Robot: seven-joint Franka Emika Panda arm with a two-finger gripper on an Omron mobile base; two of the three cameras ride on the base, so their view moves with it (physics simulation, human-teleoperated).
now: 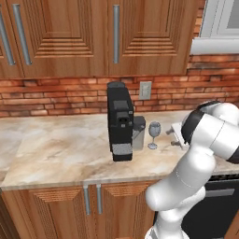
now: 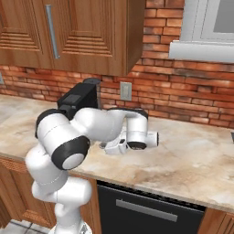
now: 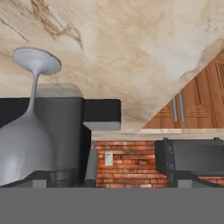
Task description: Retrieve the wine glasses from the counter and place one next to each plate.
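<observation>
- Knocking the wine glass (image 1: 154,134) over looks like the main risk: it stands on a thin stem right beside the coffee machine (image 1: 119,121), so a sideways swipe tips it or shoves it into the machine.
- Gripper (image 1: 175,136) is spread wide, holding nothing, lying sideways just above the counter (image 1: 65,149).
- Only 1 glass is in sight, near the fingertips but off-centre, left in the hand view, not between them yet.

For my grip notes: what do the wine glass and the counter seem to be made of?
The wine glass looks like opaque greyish glass: its bowl is solid grey and smooth. The counter looks like polished beige stone, probably marble, judging by its brown veins.
</observation>
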